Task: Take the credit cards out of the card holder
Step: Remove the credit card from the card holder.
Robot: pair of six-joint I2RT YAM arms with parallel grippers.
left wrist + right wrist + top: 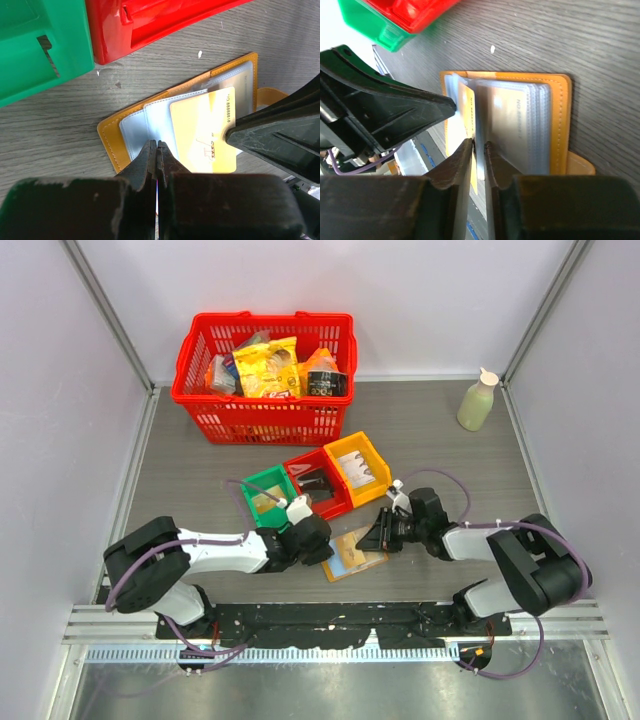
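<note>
Tan-orange card holder (352, 555) lies open on the grey table (450, 460), just on the arms' side of the red bin (150, 25). The left gripper (157, 145), fingers pressed together, rests its tips on a clear sleeve (155, 120). Opposite it, the right gripper (479, 145) has its fingers slightly open around the edge of a gold credit card (200, 125).

Card holder (112, 137): side toward the worktop's near edge lost under my left fingers (145, 165). Credit card (200, 125): one corner behind my right gripper (231, 136). Its print is too blurred to read from the right wrist.
</note>
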